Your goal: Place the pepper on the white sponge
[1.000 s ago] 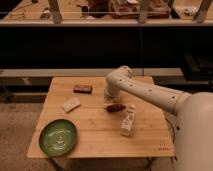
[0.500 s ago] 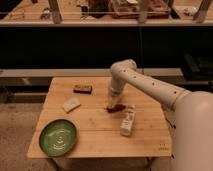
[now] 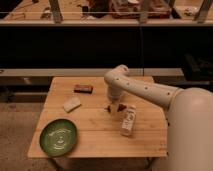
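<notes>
1. So, well off to the left of the fingers sits the white sponge (image 3: 72, 104), with nothing on it yet.
2. The gripper (image 3: 112, 106) is down low over the table (image 3: 95, 131), fingers spread wide, not clamped on anything I can see.
3. The pepper (image 3: 120, 107) lies right by the fingertips, a touch to their right.
4. Looks like the pickup step. Next it needs to close on the pepper, lift it and carry it left to the sponge.

Prob. lab: wood table (image 3: 95, 141), cluttered benches (image 3: 131, 7) behind rail (image 3: 100, 23).
</notes>
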You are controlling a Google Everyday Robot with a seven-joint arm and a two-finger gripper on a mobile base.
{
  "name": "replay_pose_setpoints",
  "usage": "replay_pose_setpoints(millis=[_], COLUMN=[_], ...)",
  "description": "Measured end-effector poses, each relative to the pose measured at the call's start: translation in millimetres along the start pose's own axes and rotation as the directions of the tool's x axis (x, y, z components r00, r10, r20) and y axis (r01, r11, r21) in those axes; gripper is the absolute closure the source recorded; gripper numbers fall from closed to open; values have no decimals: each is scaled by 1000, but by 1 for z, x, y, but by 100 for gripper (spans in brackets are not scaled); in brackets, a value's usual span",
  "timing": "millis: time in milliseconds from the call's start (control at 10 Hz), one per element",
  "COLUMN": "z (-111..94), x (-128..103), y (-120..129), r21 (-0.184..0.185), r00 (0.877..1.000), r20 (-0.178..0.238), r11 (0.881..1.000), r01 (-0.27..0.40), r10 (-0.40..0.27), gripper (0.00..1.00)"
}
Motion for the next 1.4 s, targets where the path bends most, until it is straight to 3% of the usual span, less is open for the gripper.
replay_pose_setpoints(millis=[200, 400, 500, 600, 1000, 1200, 1300, 1400], z=[6, 6, 8, 10, 16, 16, 17, 20], x=[7, 22, 25, 26, 13, 12, 16, 17], y=[3, 3, 4, 4, 1, 1, 2, 2], r21=[46, 78, 64, 48, -5, -15, -14, -17], r00=[999, 991, 984, 981, 977, 956, 926, 911], r20=[38, 129, 178, 194, 210, 291, 376, 412], r11=[999, 997, 998, 999, 999, 999, 999, 999], r01=[12, 12, 13, 13, 37, 45, 44, 45], r10=[-14, -22, -24, -22, -35, -39, -36, -34], gripper=[28, 28, 28, 28, 28, 28, 28, 28])
